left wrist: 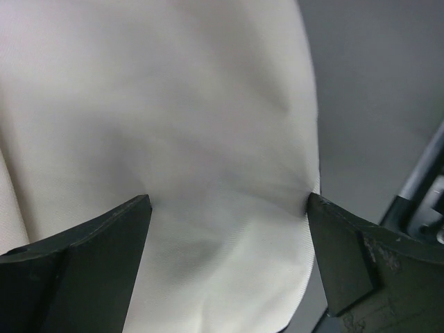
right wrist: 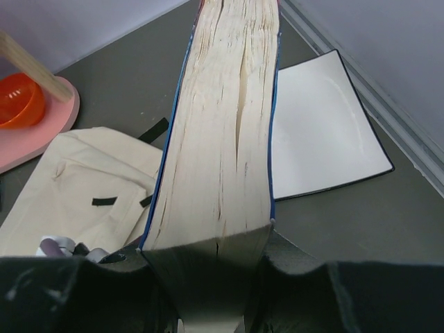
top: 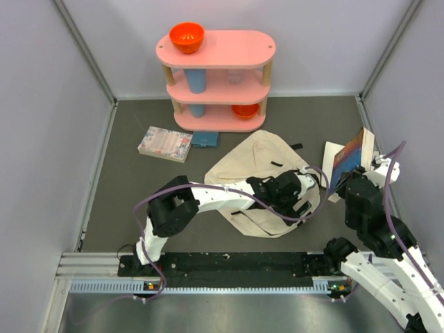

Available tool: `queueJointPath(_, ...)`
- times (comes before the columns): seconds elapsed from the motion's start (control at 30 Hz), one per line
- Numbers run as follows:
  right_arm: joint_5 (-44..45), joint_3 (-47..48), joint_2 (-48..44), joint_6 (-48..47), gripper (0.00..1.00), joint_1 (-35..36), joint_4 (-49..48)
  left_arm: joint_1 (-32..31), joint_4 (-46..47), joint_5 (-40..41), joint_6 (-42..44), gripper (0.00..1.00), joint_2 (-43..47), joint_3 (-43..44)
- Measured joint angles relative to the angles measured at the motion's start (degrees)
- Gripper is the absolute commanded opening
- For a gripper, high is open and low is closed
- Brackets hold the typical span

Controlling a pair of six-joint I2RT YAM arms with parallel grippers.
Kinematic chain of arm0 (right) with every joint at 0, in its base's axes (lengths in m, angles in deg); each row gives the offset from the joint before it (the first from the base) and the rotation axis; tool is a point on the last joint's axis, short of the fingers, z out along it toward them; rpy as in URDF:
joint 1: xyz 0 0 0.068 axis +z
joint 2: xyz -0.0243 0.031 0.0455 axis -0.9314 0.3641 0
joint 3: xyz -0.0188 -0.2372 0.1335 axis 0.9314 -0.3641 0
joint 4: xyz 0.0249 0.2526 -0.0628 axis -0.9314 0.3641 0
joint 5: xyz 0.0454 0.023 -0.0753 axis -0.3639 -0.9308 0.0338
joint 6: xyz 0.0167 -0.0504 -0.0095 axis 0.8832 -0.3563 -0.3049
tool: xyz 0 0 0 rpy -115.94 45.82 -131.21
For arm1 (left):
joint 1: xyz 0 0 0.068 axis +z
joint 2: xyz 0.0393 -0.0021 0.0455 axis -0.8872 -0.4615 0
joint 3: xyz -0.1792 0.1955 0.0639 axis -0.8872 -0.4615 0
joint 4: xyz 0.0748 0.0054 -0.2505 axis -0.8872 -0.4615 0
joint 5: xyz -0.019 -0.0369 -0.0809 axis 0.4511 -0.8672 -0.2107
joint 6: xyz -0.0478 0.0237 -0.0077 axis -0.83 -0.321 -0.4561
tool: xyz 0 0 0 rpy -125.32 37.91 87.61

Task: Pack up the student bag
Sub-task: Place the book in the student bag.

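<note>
The student bag (top: 260,173) is a cream canvas backpack lying flat on the dark mat, with black tabs showing. My left gripper (top: 306,190) reaches across to its right edge. In the left wrist view that gripper (left wrist: 229,208) stands open, its jaws wide apart over the cream fabric (left wrist: 173,125), the right jaw at the bag's edge. My right gripper (top: 358,175) is shut on a thick blue-covered book (top: 349,159), held upright to the right of the bag. The book's page edge (right wrist: 222,139) runs away from the right gripper (right wrist: 208,239), with the bag (right wrist: 83,187) below left.
A square white plate (right wrist: 326,132) lies on the mat under the book, near the right wall. A pink shelf (top: 216,76) at the back carries an orange bowl (top: 186,37), blue cups and another orange bowl (top: 245,110). A patterned book (top: 165,143) and a blue item (top: 205,139) lie before it.
</note>
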Motion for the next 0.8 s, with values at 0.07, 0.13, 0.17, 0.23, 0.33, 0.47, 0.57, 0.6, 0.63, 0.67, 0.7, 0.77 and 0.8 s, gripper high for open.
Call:
queueJointPath(0.07,-0.39,0.0,0.04,0.55,0.0,0.0,0.17,0.0,-0.04,1.92,-0.59,0.98,-1.07,0.09)
queueJointPath(0.13,-0.87,0.0,0.07,0.98,0.0,0.0,0.44,-0.11,-0.33,3.43,-0.9,0.97,-1.62,0.39)
queueJointPath(0.17,-1.07,0.0,0.07,1.18,0.0,0.0,0.55,-0.17,-0.44,3.93,-1.07,0.96,-1.81,0.57)
queueJointPath(0.23,-1.42,0.0,0.11,1.73,0.0,0.0,0.92,-0.24,-0.61,4.44,-1.25,0.95,-1.88,0.74)
queueJointPath(0.33,-1.68,-0.02,0.22,2.27,0.0,0.0,0.98,-0.22,-0.74,4.02,-1.33,0.98,-1.88,1.07)
queueJointPath(0.47,-1.79,-0.04,0.59,2.78,0.0,0.0,0.98,0.0,0.13,0.31,-2.08,0.95,-1.88,1.4)
queueJointPath(0.57,-1.66,-0.04,0.59,3.06,0.0,0.0,0.98,0.11,1.97,-2.6,-3.13,0.95,-1.86,1.4)
queueJointPath(0.6,-1.6,-0.02,0.55,3.17,0.0,0.0,0.98,0.13,2.78,-3.17,-3.45,0.95,-1.86,1.38)
queueJointPath(0.63,-1.53,-0.02,0.48,3.26,0.0,0.0,0.98,0.13,3.58,-3.82,-3.65,0.95,-1.86,1.38)
queueJointPath(0.67,-1.44,-0.02,0.42,3.3,0.0,0.0,0.98,0.11,4.15,-4.17,-3.74,0.95,-1.86,1.38)
queueJointPath(0.7,-1.36,-0.04,0.35,3.3,0.0,0.0,0.98,0.11,4.87,-4.28,-4.09,0.96,-1.86,1.38)
queueJointPath(0.77,-1.16,-0.04,0.33,3.28,0.0,0.0,0.98,0.11,5.92,-4.15,-4.92,0.96,-1.86,1.38)
queueJointPath(0.8,-1.16,-0.02,0.33,3.28,0.0,0.0,0.98,0.11,6.1,-4.09,-5.03,0.95,-1.86,1.38)
